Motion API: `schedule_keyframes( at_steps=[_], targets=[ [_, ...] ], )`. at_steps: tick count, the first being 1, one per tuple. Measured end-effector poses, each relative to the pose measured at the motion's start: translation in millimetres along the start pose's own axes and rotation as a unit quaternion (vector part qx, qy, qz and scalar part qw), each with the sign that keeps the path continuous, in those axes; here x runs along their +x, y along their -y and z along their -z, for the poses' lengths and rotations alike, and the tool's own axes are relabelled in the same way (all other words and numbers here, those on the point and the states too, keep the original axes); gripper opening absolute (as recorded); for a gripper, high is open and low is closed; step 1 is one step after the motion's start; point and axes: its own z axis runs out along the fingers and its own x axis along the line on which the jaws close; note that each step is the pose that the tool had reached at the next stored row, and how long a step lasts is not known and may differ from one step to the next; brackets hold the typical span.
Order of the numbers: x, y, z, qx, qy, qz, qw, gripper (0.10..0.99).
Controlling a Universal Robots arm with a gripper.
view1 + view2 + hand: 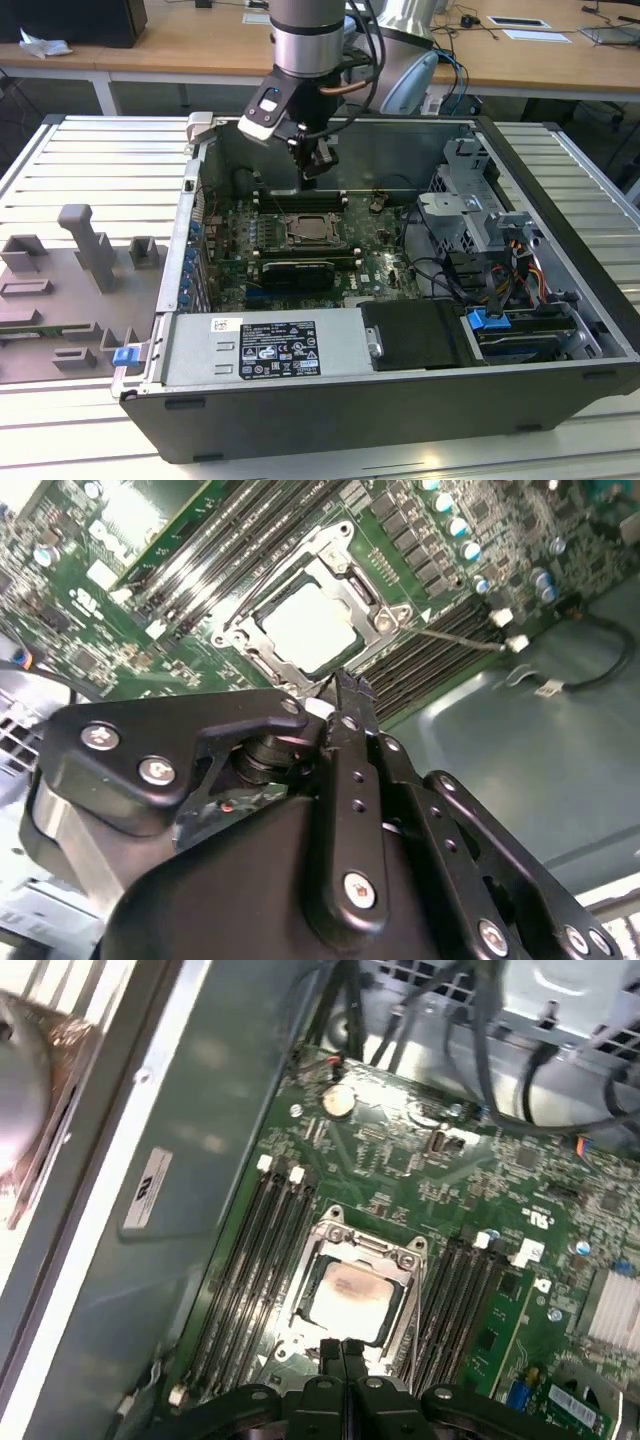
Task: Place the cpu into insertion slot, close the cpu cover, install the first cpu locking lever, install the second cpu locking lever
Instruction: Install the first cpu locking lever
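The cpu (308, 628) (348, 1290) is a pale square chip lying flat in the insertion slot (293, 238) on the green board. The silvery cpu cover (244, 640) (362, 1247) lies down around it, framing the chip in its window. A thin metal rod (455, 638) sticks out sideways from one socket corner, over the memory slots. My gripper (318, 166) (350, 692) (345, 1352) hangs above the socket's far edge, clear of the board. Its black fingers are pressed together with nothing between them.
Long black memory slots (255, 1250) flank the socket on both sides. A black card (298, 270) sits in front of the socket, the power supply (265, 350) nearer still. Cables and a drive cage (470, 230) fill the exterior view's right. Grey fixtures (85, 250) stand outside the case.
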Motion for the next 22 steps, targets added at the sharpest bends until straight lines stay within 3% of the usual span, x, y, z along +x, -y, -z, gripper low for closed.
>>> schedule_keyframes(
  at_steps=[4,5,7,9,15,17,20,22],
  targets=[
    [-0.1,0.1,-0.6,0.0082,-0.0039,0.034,0.9994,0.106],
    [-0.1,0.1,-1.1,0.0119,-0.0062,0.054,0.9984,0.106],
    [-0.1,0.2,-1.8,0.0158,-0.0094,0.095,0.9953,0.106],
    [-0.1,0.2,-2.2,0.0176,-0.0114,0.133,0.9910,0.106],
    [-0.1,0.2,-2.6,0.0187,-0.0130,0.167,0.9857,0.106],
    [-0.1,0.1,-2.7,0.0192,-0.0137,0.182,0.9831,0.106],
    [-0.1,0.2,-2.8,0.0203,-0.0153,0.216,0.9762,0.106],
    [-0.1,0.2,-2.8,0.0207,-0.0157,0.226,0.9737,0.106]
  ],
)
